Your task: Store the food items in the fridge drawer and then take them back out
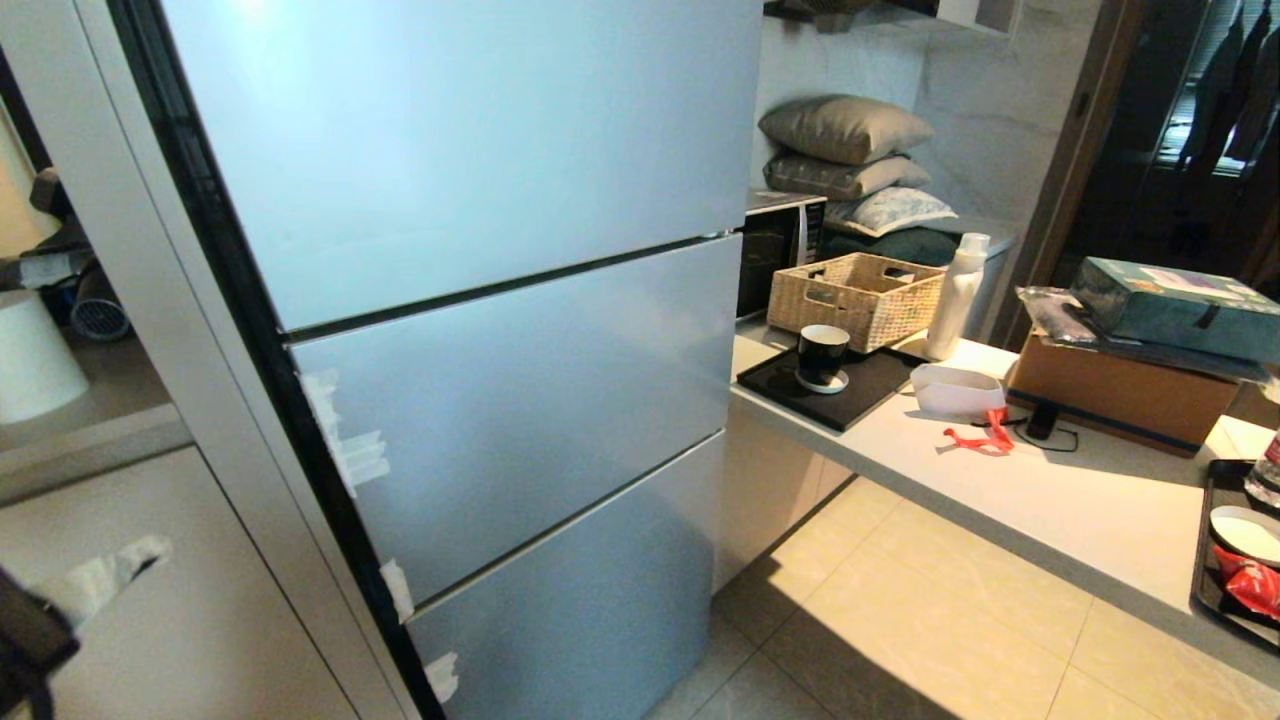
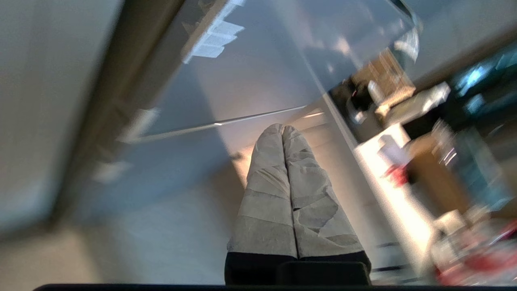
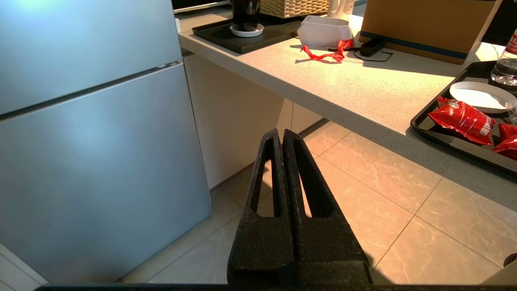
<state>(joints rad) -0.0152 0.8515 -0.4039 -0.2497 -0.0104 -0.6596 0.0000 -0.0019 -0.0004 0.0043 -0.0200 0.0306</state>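
So the fridge (image 1: 480,300) is fully closed, all three silver doors shut, so the drawer isn't visible at all. The red food packs (image 3: 462,117) sit in a black tray (image 3: 428,129) on the counter (image 1: 1050,490), off to the right, next to a white plate (image 3: 480,95). The left gripper (image 2: 282,128), taped fingers pressed together and empty, is up in front of the fridge. The right gripper (image 3: 281,133) is clenched too, holding nothing, held level in front of the counter.
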